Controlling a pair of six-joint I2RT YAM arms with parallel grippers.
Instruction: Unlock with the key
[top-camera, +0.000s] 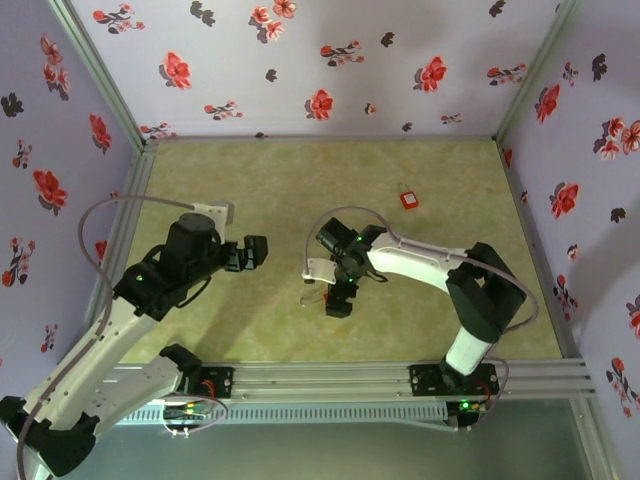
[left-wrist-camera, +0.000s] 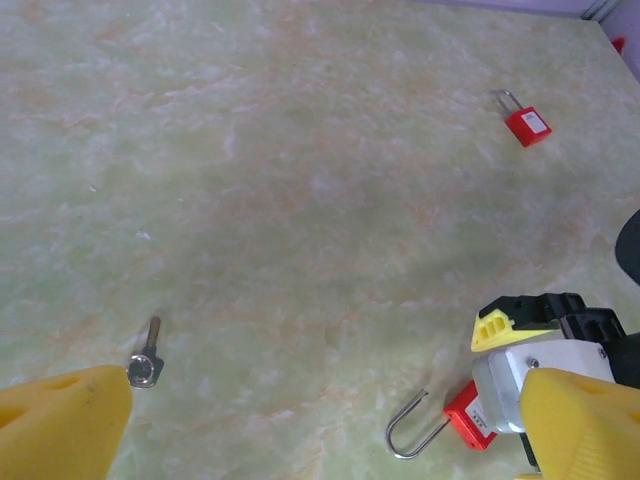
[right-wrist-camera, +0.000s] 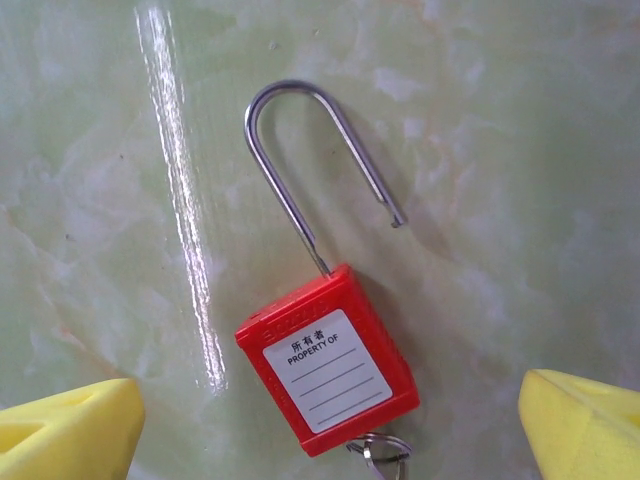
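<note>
The red padlock (right-wrist-camera: 327, 372) lies flat on the table (right-wrist-camera: 500, 150), its shackle (right-wrist-camera: 288, 200) open and pointing to 12 o'clock in the right wrist view, with a key head (right-wrist-camera: 380, 452) at its 6 o'clock end. The right gripper (top-camera: 338, 298) straddles it, fingers (right-wrist-camera: 70, 430) spread wide and gripping nothing. In the left wrist view a loose key (left-wrist-camera: 147, 362) lies at the padlock's 9 o'clock and a second padlock (left-wrist-camera: 526, 123) at its 1 o'clock. The left gripper (top-camera: 250, 254) gapes wide, empty.

A greenish marbled tabletop (top-camera: 250, 180) is spreading beneath the jaws, and lilac walls (top-camera: 300, 60) printed with red and dark flowers are enclosing it on three sides. A bright streak of light (right-wrist-camera: 180, 200) is glinting on it just ahead of the right gripper (right-wrist-camera: 325, 425).
</note>
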